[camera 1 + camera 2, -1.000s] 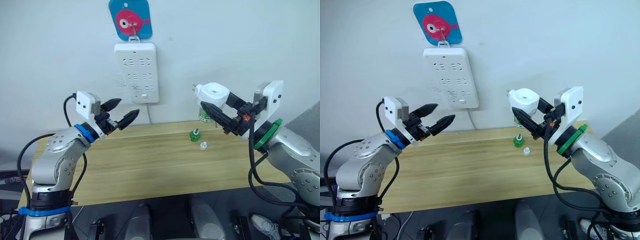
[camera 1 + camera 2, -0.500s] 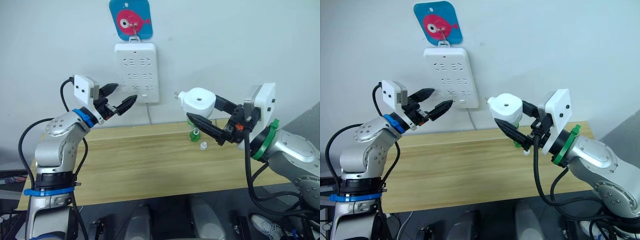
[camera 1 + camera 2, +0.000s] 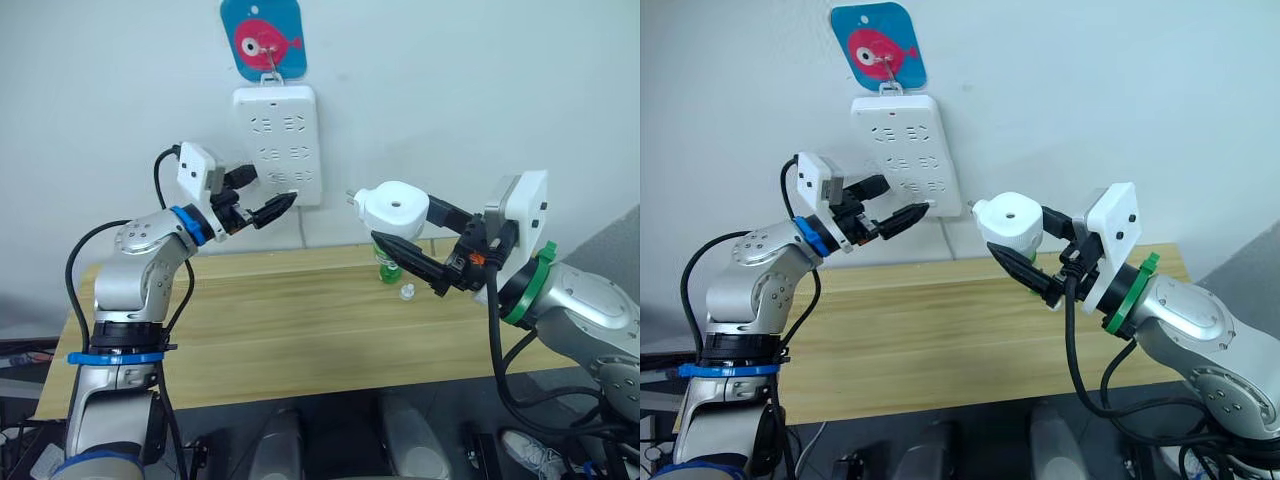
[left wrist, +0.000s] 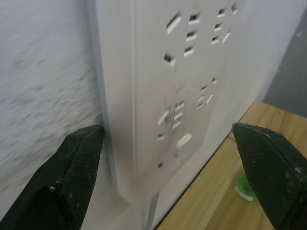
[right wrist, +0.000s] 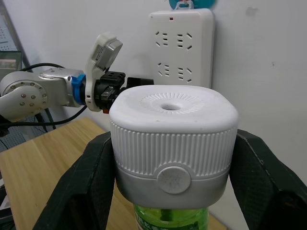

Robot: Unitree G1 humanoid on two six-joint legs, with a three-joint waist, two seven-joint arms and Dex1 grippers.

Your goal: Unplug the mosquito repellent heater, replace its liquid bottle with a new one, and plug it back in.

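Note:
The white mosquito repellent heater (image 3: 398, 203) hangs in the air above the table, with my right gripper (image 3: 392, 230) shut on its sides. A liquid bottle (image 5: 170, 221) of green fluid sits in its underside, and its prongs point toward the wall. To its left, the white power strip (image 3: 276, 140) hangs on the wall. My left gripper (image 3: 268, 190) is open at the strip's lower edge, and in the left wrist view its fingers (image 4: 72, 167) stand on either side of the strip (image 4: 192, 72). A small green bottle (image 3: 388, 270) and a white cap (image 3: 407, 292) rest on the table.
The wooden table (image 3: 300, 330) stands against the white wall. A blue hook plate with a pink fish (image 3: 263, 38) holds the strip up, and the strip's cord drops behind the table.
My left gripper has risen and moved right, from beside the strip to its lower edge. The right gripper carried the heater left and slightly up, then held nearly still.

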